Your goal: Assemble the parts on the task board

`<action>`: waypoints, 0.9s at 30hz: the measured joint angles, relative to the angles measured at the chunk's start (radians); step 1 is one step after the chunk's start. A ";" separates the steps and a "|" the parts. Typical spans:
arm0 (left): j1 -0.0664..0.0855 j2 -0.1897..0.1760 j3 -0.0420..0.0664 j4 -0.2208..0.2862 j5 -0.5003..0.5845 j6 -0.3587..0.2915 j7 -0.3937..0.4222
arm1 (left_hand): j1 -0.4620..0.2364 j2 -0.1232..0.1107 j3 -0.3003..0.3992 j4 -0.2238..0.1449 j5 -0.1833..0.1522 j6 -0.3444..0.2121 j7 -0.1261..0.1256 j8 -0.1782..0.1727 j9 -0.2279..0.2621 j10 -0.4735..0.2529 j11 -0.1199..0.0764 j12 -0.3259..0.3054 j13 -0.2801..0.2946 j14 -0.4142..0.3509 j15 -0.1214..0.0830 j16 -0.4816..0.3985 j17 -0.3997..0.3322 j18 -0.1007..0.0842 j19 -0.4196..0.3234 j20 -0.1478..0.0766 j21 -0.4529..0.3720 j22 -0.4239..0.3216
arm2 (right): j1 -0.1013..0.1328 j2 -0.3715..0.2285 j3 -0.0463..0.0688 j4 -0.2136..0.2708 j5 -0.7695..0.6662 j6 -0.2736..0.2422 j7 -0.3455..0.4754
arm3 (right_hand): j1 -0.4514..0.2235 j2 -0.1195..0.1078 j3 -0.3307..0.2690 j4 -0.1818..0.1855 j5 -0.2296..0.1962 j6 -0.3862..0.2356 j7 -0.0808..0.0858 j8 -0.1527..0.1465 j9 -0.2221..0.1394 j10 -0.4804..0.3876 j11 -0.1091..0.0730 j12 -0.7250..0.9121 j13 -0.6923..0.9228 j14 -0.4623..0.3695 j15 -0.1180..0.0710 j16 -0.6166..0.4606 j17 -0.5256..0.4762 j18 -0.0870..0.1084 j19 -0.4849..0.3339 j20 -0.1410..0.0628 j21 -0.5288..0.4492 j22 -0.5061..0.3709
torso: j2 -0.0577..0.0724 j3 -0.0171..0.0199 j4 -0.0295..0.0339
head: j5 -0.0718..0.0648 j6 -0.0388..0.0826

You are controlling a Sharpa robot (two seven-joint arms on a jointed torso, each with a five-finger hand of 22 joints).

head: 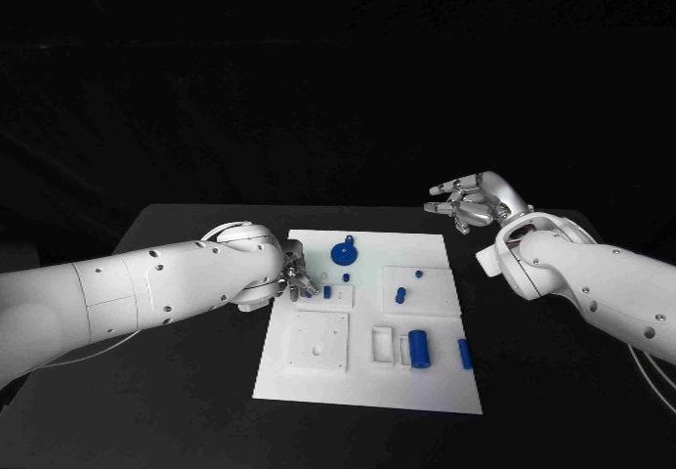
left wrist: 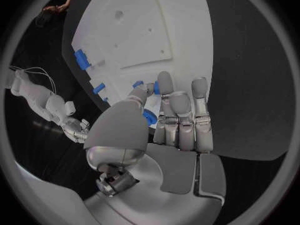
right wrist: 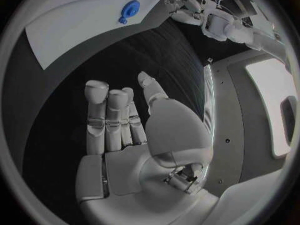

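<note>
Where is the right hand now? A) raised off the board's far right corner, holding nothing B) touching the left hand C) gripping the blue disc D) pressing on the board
A: the right hand hangs beyond the white board's far right corner, fingers apart and empty in its wrist view.

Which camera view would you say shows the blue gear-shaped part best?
The head view: the blue gear-shaped part lies unobstructed near the task board's far edge. The right wrist view shows it small at the rim; in the left wrist view I cannot pick it out.
</note>
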 measured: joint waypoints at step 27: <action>0.002 -0.009 0.000 -0.003 0.000 -0.002 0.003 | 0.054 -0.040 -0.033 0.092 -0.101 0.032 -0.025 -0.029 -0.112 -0.009 -0.012 0.007 0.009 0.000 0.000 0.000 -0.010 0.000 0.019 0.004 -0.055 0.000 | -0.001 0.000 0.000 -0.001 0.000 0.001 0.000 | 0.000 0.000 0.003 -0.003 0.000 0.000 0.000 0.000 0.000 0.000 0.000 0.000 0.000 0.000 0.000 0.000 0.000 0.000 0.000 0.000 0.000 0.000 | 0.000 -0.0003 0.0001 | 0.001 0.000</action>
